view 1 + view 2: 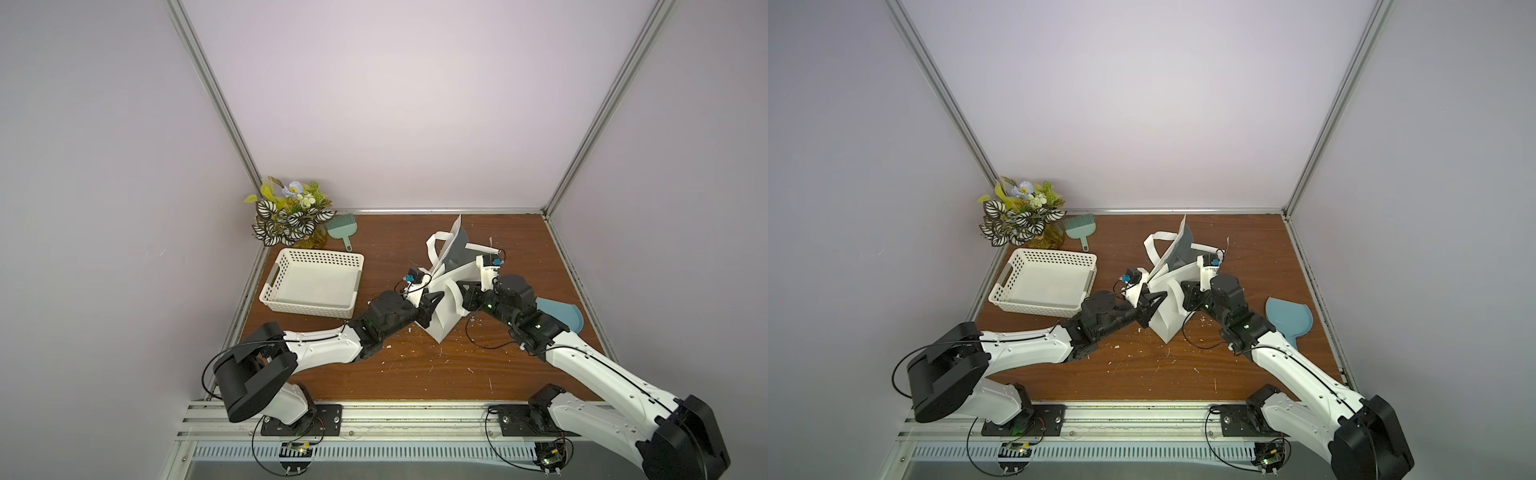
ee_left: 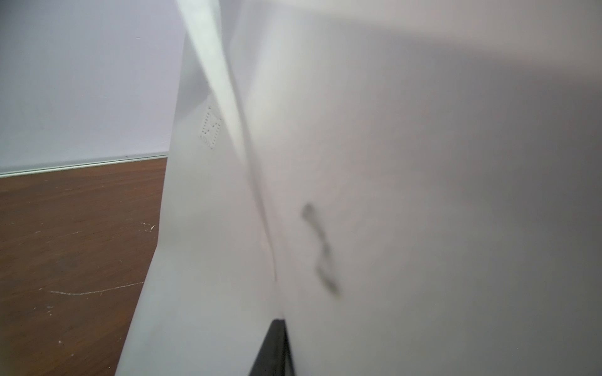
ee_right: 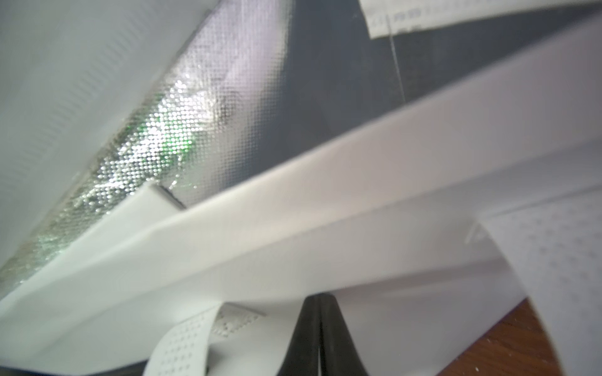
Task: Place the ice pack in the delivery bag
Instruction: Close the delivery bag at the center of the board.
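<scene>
Two arms point(image 1: 328, 347) point(image 1: 582, 357) outstretched beside delivery bag point(image 1: 444, 326)

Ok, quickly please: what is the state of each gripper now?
Left gripper: at the delivery bag; open or closed cannot be told.
Right gripper: closed, at the bag's fabric.

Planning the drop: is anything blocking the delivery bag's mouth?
Nothing visible: the delivery bag's flap stands raised off the mouth. The right gripper, shut, is at the bag's side. No ice pack is visible.
</scene>
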Robot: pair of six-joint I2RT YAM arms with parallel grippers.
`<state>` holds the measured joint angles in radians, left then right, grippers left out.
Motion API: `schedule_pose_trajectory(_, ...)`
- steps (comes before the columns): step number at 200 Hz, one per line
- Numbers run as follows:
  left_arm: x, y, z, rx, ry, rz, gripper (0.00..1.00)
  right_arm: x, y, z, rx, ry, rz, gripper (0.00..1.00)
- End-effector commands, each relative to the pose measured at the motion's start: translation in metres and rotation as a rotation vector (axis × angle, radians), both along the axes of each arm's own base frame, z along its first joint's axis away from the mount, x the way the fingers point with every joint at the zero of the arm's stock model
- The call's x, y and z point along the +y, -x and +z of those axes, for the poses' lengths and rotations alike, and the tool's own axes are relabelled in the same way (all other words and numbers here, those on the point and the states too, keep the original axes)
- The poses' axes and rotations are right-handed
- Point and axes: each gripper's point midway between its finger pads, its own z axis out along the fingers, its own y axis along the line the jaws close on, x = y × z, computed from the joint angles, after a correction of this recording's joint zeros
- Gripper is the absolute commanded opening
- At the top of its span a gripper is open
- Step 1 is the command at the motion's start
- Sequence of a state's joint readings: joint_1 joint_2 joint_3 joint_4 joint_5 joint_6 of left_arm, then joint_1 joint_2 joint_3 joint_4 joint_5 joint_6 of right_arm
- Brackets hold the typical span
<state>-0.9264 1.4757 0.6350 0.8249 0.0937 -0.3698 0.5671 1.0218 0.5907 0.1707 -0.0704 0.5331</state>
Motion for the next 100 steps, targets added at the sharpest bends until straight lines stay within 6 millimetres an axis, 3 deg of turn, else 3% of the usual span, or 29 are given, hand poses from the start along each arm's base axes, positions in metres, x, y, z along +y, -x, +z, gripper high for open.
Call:
schedule_pose_trajectory(1,-0.012,0.006,0.01,-0.028,0.024,-0.05,0.3,0.018,-0.009,0.053,-0.232,-0.093,0.079,0.08)
schedule_pose_trajectory(32,-0.013,0.001,0.012,-0.048,0.025,-0.035,0.48,0.038,-0.009,0.052,-0.219,-0.12,0.17,0.08)
schedule_pose_trajectory(55,-0.016,-0.002,0.01,-0.043,0.021,-0.027,0.48,0.043,-0.008,0.048,-0.203,-0.139,0.195,0.08)
schedule_pose_trajectory(100,-0.014,-0.01,0.002,-0.027,0.005,0.019,0.33,0.041,-0.005,0.047,-0.2,-0.125,0.201,0.07)
